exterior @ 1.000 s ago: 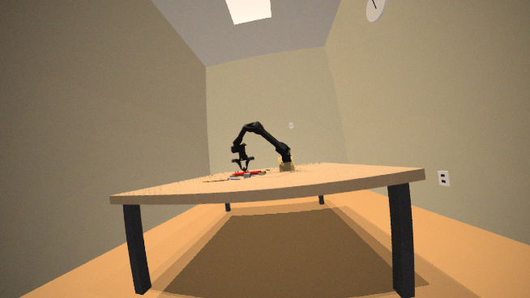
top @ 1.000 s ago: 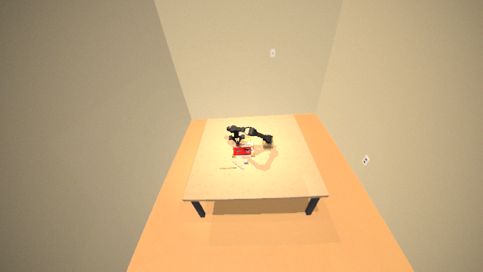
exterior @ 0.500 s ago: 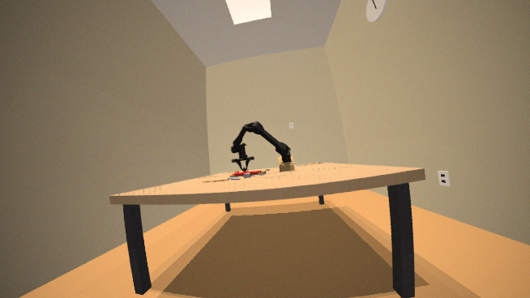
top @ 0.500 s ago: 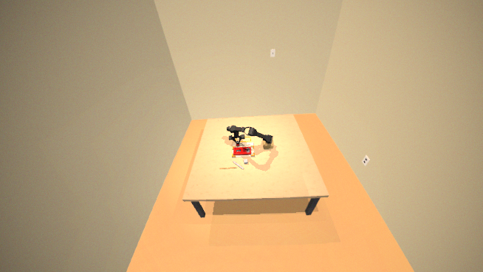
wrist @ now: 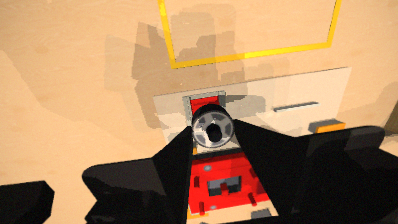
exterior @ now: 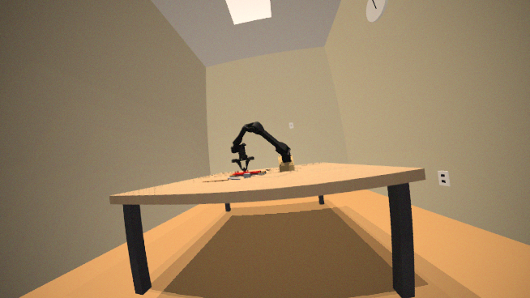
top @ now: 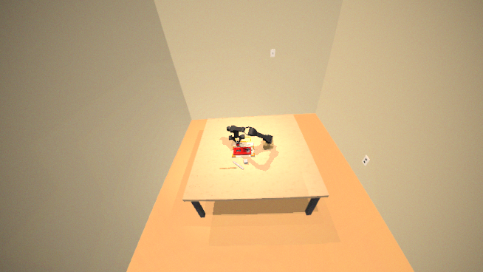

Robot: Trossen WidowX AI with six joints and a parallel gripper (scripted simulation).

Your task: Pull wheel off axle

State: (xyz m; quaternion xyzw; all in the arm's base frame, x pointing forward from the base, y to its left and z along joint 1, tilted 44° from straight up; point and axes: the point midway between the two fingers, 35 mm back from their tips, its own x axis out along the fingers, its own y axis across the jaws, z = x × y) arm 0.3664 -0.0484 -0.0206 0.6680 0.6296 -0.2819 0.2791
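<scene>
A: Start at the gripper (wrist: 214, 134). What does the wrist camera give you?

B: Both black fingers are pressed against the sides of the wheel (wrist: 213, 128), a grey disc with a dark rim and a dark hub hole facing the lens. So the jaws are clamped on the wheel.

A: And where is the wheel relative to everything else?

B: Over the red fixture (wrist: 220, 180), with a small red block in a grey frame just behind it. Beyond that lies a pale base plate (wrist: 300, 90), then the yellow outline of the marked area (wrist: 250, 54) on the table (only its near edge and two sides are in frame).

A: The axle?

B: I cannot make it out; the wheel covers that spot.

A: Do the wider views add anything?

B: The exterior view shows the arm (exterior: 263, 135) arched over, gripper (exterior: 242, 167) pointing down above the red fixture (exterior: 245, 173). The top view places it all mid-table (top: 258, 177), with a few small loose parts (top: 238, 165) nearer the front edge. The wheel is too small to see in either.
</scene>
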